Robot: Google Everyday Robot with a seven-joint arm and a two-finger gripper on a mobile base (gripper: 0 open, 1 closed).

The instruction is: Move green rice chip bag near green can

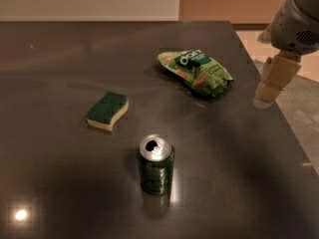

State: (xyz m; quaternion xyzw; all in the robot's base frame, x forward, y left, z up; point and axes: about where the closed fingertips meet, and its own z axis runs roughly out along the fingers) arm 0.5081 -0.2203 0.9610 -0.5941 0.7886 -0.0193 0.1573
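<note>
Approach step: gripper at 3 o'clock of green rice chip bag (fully open). Next: grasp it and carry toward green can, 7 o'clock.

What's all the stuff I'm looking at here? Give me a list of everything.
crinkled light-green snack bag: one, light green with a dark green label, far right part of the table, lying flat.
small dark green metal drink can: one, dark green with a silver top, near middle, upright, tab opened.
wavy-edged foam sponge: one, green top over cream, left of centre, apart from the can.
dark glossy table: one, dark grey-brown, fills most of the view.
robot arm: one, pale grey, upper right corner.
tool: one, beige, at the table's right edge, right of the bag, not touching it.
</note>
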